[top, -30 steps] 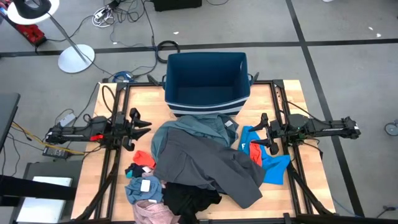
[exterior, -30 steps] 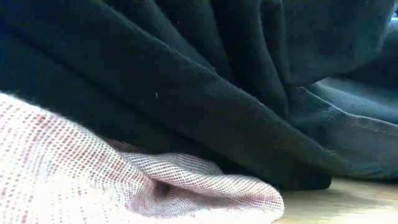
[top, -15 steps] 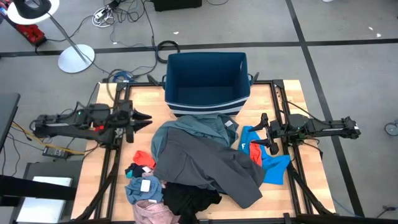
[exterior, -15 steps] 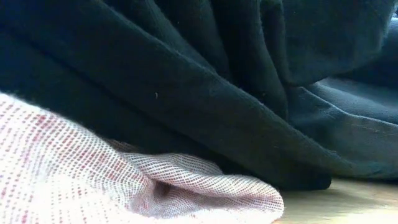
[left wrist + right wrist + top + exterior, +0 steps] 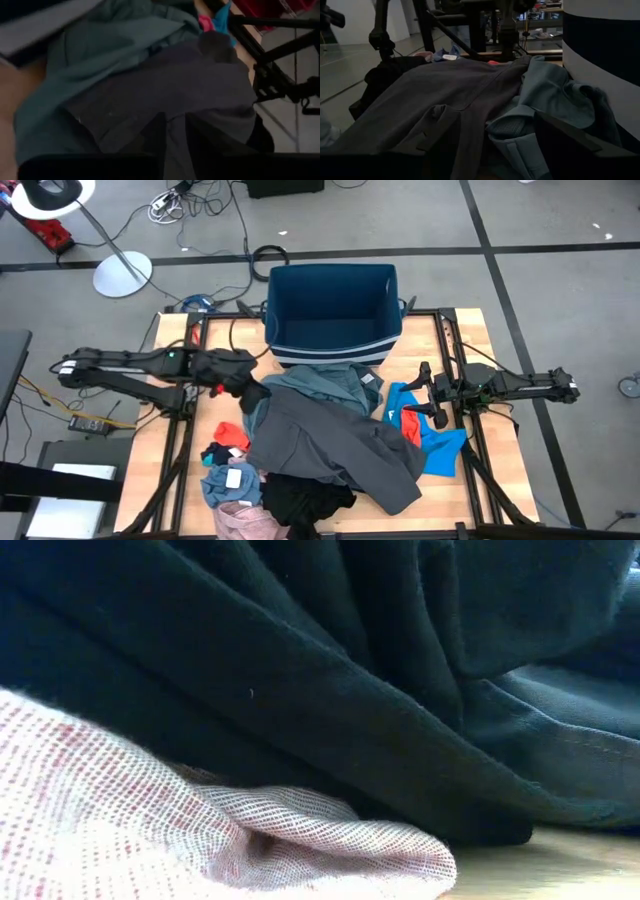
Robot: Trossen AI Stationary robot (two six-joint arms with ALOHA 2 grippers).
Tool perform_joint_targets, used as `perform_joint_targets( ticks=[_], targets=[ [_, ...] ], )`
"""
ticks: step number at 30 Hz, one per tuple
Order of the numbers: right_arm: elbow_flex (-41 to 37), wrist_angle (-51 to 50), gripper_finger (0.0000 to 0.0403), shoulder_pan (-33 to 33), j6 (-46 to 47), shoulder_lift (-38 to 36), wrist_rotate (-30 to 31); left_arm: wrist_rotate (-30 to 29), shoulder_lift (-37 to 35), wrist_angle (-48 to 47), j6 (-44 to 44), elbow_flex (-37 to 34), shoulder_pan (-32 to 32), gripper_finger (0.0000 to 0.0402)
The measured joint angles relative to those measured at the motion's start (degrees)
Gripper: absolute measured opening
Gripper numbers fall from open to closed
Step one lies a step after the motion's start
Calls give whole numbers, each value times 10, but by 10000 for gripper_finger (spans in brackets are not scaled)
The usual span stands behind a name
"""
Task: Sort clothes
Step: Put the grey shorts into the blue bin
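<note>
Clothes pile sits mid-counter: big grey garment [image 5: 335,448] on top, teal garment [image 5: 318,384] poking out from under it toward the dark blue bin [image 5: 333,313]. L gripper [image 5: 252,393] is right at the pile's edge where grey and teal meet, fingers [image 5: 156,135] over the grey fabric w/ only a narrow gap between them; can't tell if they're pinching cloth. Its arm reaches in from the counter's left side.

Just beside L gripper, nearer the front edge: red-orange piece [image 5: 232,434], then a light blue piece w/ white tag [image 5: 230,481], pink garment [image 5: 245,522] and black garment [image 5: 303,498] at the front. Low view is filled by black and pink cloth only.

R gripper [image 5: 422,393] waits on the pile's far side, fingers spread wide, holding nothing. Bright blue piece [image 5: 440,445] lies directly under/next to it, w/ a red-orange scrap [image 5: 411,427] on it. Grey and teal lie ahead of R gripper; the bin's white stripe [image 5: 600,80] stands close at one side.

Bin butts against the teal garment at the counter's back edge. Lamp base [image 5: 122,275] and cables [image 5: 170,202] on floor beyond.
</note>
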Motion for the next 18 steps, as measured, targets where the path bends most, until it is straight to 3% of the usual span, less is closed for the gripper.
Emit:
perform_joint_targets(
  ticks=[4, 9, 18],
  targets=[
    [0, 0, 254, 0, 0, 0, 0, 10, 15, -7, -51, 0, 0, 119],
    [0, 0, 254, 0, 0, 0, 0, 9, 32, -32, -50, 0, 0, 158],
    [0, 0, 254, 0, 0, 0, 0, 4, 84, -93, -65, 0, 0, 161]
  ],
)
